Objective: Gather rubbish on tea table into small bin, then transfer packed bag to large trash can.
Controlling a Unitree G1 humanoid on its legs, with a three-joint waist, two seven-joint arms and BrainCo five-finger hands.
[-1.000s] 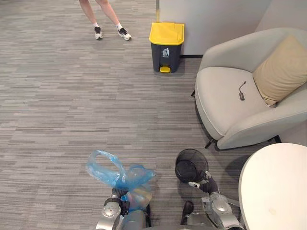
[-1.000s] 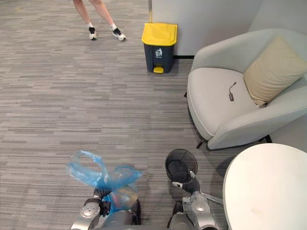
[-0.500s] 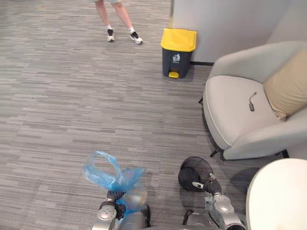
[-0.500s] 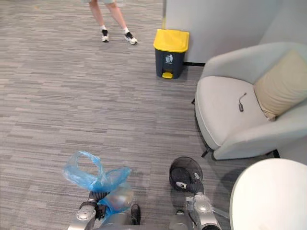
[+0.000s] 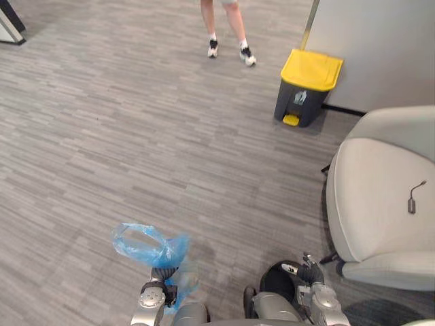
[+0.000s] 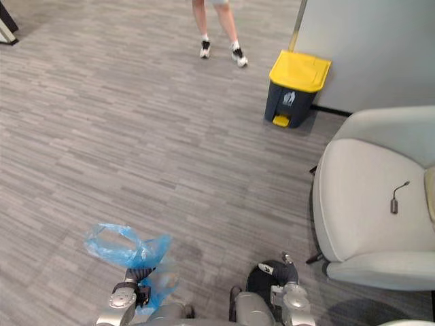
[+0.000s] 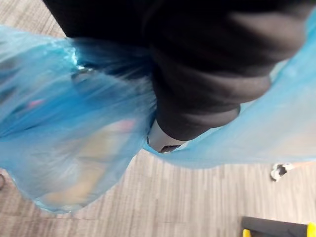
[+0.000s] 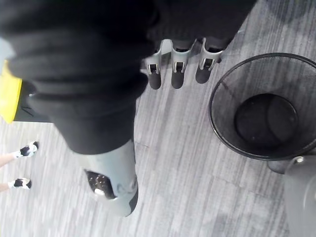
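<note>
Blue plastic bag (image 5: 145,245) is gripped by left hand (image 5: 163,288); right hand (image 8: 178,74) is held slack; carpet (image 5: 170,136) is seen open up to yellow-lidded trash can (image 5: 307,87)

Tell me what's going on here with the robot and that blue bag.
The robot's left hand grips a blue bag of rubbish by its gathered neck. Its right hand hangs open beside the small black mesh bin, which stands on the carpet and looks empty. The large trash can with the yellow lid stands ahead by the wall, lid down, with a person standing just beyond it.
</note>
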